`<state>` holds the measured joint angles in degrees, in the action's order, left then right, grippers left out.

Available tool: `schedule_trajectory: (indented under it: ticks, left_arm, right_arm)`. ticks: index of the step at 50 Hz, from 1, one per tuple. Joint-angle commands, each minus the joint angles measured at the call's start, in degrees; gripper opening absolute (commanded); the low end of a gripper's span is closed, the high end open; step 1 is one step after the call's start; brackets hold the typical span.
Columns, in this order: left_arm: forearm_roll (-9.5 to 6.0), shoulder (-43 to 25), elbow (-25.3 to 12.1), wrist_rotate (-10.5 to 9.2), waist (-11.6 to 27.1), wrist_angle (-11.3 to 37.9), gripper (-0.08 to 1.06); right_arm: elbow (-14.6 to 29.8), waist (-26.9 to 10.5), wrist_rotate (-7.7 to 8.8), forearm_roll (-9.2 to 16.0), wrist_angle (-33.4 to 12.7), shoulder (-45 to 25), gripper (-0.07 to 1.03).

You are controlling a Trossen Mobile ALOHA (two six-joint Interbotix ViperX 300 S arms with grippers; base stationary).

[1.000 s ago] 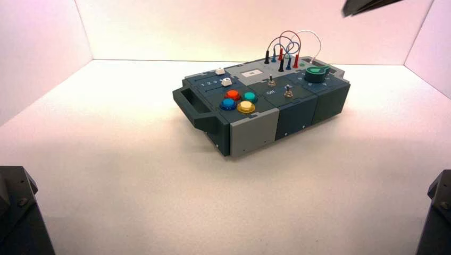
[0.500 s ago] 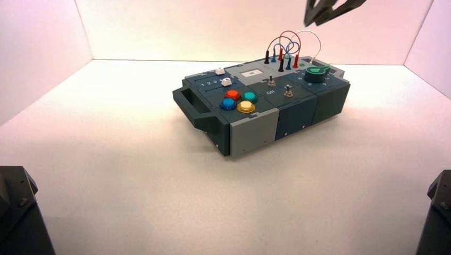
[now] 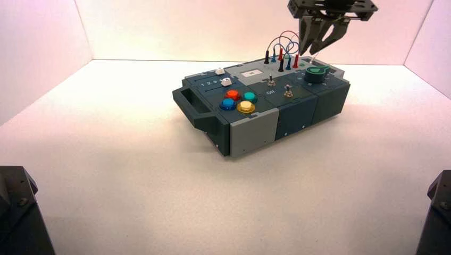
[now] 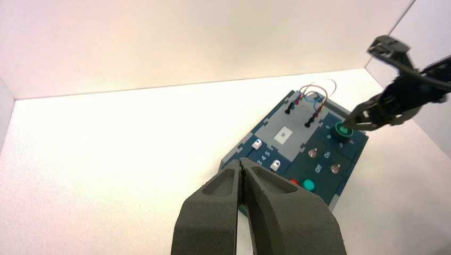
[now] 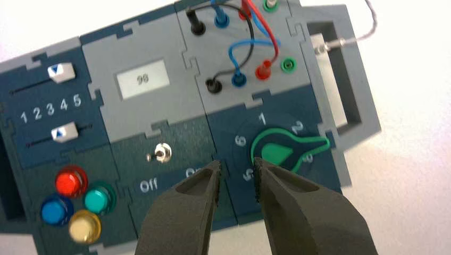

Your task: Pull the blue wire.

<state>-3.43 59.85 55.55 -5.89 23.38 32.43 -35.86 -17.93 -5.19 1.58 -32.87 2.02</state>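
Plainly, the right gripper (image 5: 236, 172) has its fingers only partly open with nothing between them, and it hangs above the box, over the far right part. Below its fingers, the green knob (image 5: 276, 151) sits on a dark panel, its pointer lying between the printed 2 and 3, as far as I can make out. Next to that panel, on the grey one, the blue wire (image 5: 247, 41) arches in a loop with a blue plug at each end, both plugs seated in their sockets; the gripper is apart from it. Around it stand the black wire (image 5: 250, 50) and the red wire (image 5: 268, 32), crossing the blue one, and near them are green-ringed sockets (image 5: 288, 65). A thin white wire (image 5: 374, 24) reaches out over the handle at that end of the box.

Farther from the fingers come a metal toggle switch (image 5: 163, 153) beside the word Off, a small white display (image 5: 142, 79) and two white sliders (image 5: 61, 72), both near the high end of the 1 to 5 scale. Outermost are the red (image 5: 71, 181), blue (image 5: 57, 210), green (image 5: 100, 197) and yellow (image 5: 84, 227) buttons.

The left gripper (image 4: 242, 162) is parked well apart from the box, fingers closed together.
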Motion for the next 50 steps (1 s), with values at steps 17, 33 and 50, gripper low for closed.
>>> schedule_trajectory:
  ticks: [17,33,50]
  left_arm:
    - [0.09,-5.9,-2.7,0.09,-0.3,-3.1,-0.03]
    - [0.09,-7.8,-3.7,0.09,-0.2,-4.0,-0.03]
    - [0.09,-8.6,-4.0,0.09,-0.3,-4.1,-0.03]
  right_arm:
    - [6.9,0.2,0.09,0.4,0.3,-7.3,0.35]
    - [10.0,0.2,0.26,0.3,0.4,-10.5,0.35]
    - [11.4,0.3,0.26,0.1,0.4,-12.2,0.33]
